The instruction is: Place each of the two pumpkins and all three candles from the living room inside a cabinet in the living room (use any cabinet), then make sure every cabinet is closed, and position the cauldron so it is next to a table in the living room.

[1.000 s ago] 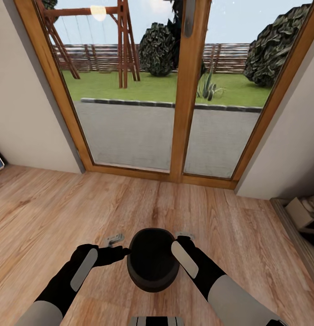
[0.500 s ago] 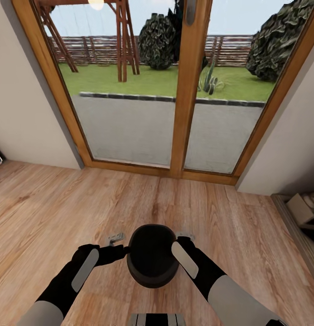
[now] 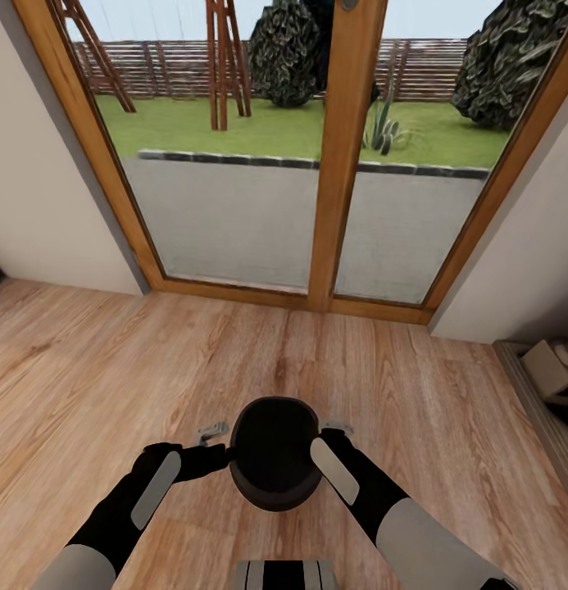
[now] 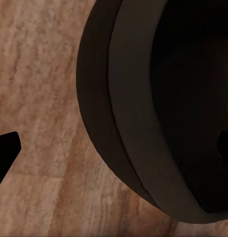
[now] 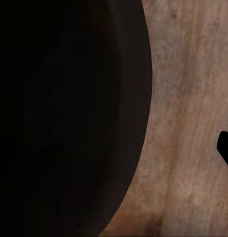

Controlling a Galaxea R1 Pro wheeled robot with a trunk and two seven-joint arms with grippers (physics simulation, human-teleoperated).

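The cauldron point(image 3: 274, 453) is a small round black pot with a wide open mouth facing up and a bulging belly under a thick rim. It sits upright between the robot's two arms, low in the middle of the head view, with wooden floor showing under it. Its inside is dark. In the left wrist view the cauldron's point(image 4: 143, 118) curved rim and belly show close up.

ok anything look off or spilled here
Nothing stands out. The cauldron sits upright between the left gripper and right gripper, mouth up and dark inside, over the wooden floor. Nothing shows spilled on the boards, and the glass doors look intact.
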